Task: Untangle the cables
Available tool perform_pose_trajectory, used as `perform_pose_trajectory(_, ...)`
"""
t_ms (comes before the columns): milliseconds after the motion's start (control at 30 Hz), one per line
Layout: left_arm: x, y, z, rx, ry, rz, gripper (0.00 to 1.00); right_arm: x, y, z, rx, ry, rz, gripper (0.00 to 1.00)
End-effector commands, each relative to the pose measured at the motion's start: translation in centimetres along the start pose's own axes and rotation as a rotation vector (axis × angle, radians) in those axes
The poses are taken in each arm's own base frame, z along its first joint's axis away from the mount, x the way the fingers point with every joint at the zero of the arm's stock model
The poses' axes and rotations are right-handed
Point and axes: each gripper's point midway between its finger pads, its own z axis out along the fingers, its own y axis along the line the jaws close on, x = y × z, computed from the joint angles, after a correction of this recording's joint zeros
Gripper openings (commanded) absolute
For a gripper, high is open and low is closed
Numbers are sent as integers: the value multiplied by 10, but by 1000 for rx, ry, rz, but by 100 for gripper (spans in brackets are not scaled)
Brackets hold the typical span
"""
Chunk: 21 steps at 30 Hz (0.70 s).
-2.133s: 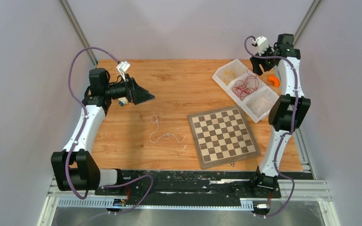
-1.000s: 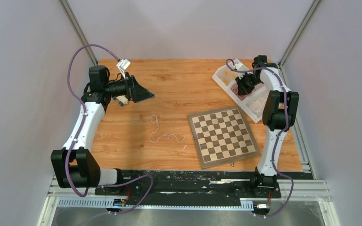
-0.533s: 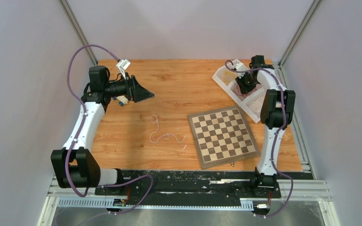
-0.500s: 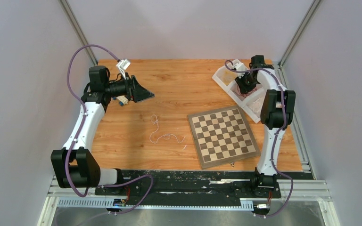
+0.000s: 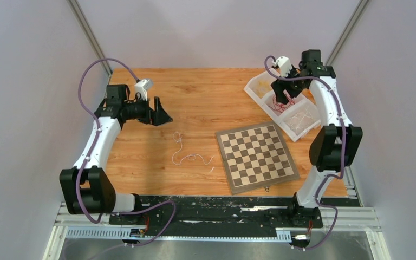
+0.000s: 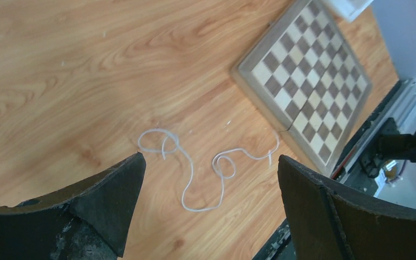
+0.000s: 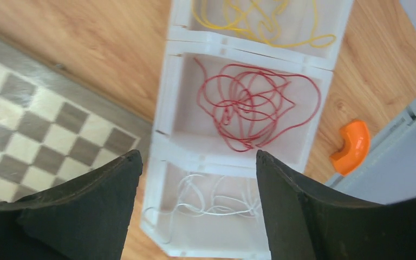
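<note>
A loose white cable (image 6: 191, 176) is seen lying in curly loops on the wooden table (image 6: 59, 65), near the chessboard (image 6: 309, 81). More cables are kept in a white tray (image 7: 165, 108): a yellow cable (image 7: 254, 19) in the far box, a tangled red cable (image 7: 252, 105) in the middle box, and a second white cable (image 7: 211, 200) in the near box. An orange piece (image 7: 352, 146) lies beside the tray. The left gripper (image 6: 211, 162) is held wide apart above the loose white cable. The right gripper (image 7: 197, 156) is held wide apart over the tray. Nothing is gripped. Grey walls (image 5: 32, 81) are seen around the table.
</note>
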Motion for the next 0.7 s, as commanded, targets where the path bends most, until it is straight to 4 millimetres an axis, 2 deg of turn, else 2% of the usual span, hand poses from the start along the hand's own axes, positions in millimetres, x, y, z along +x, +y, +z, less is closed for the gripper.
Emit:
perform_pose_trajectory(0,56,27,2,-96,166,-69,99,-22,95,-8,-275,-73,-1,78)
perform_pose_trajectory(100,90,28,9,-69,244,-167,93,-36,156,3,-420,-100,-44,79)
perform_pose_trajectory(233,123,27,17,-16,333,-264,82,-50,226,24,-594,-103,-61,78)
perform_pose_trajectory(333,143,30,26,1,402,-271,76,-56,258,33,-688,-98,-11,77)
perform_pose_trajectory(400,151,35,32,-8,428,-266,74,-56,268,37,-734,-91,38,76)
perform_pose_trajectory(500,153,44,42,-7,422,-267,74,-54,268,42,-736,-74,62,76)
perform_pose_trajectory(533,159,41,49,9,448,-261,74,-53,267,42,-729,-73,60,76)
perform_pose_trajectory(667,174,36,65,63,526,-229,83,-54,254,38,-691,-84,64,76)
